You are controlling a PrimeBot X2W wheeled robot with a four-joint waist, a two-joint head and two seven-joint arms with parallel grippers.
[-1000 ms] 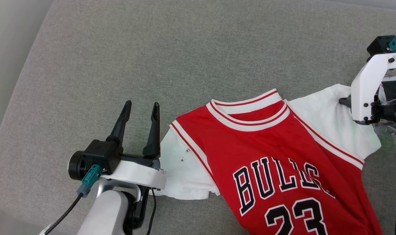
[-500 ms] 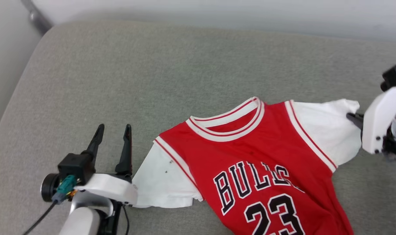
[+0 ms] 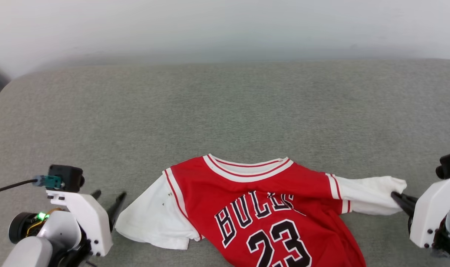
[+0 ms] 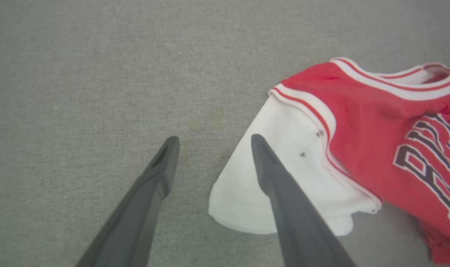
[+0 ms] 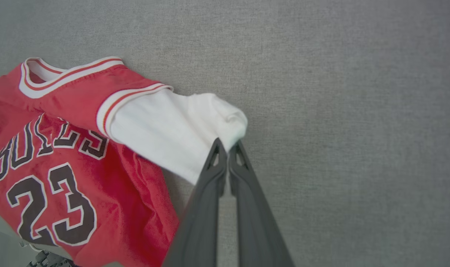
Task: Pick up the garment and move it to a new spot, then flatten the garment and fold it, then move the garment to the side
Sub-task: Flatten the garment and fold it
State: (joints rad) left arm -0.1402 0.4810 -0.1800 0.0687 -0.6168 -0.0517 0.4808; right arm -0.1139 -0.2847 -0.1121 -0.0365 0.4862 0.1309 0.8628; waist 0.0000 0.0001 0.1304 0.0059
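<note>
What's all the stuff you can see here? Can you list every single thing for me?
jersey: one, red with white sleeves, black "BULLS" and 23, lying on the cushion in front of the robot
cushion: one, grey fabric, under the jersey
wall: one, pale, behind the cushion
cable plug: one, teal, on the left wrist
left hand: one, dark fingers, open, beside the white sleeve on the robot's left
right hand: one, dark fingers, shut on the end of the white sleeve on the robot's right
</note>
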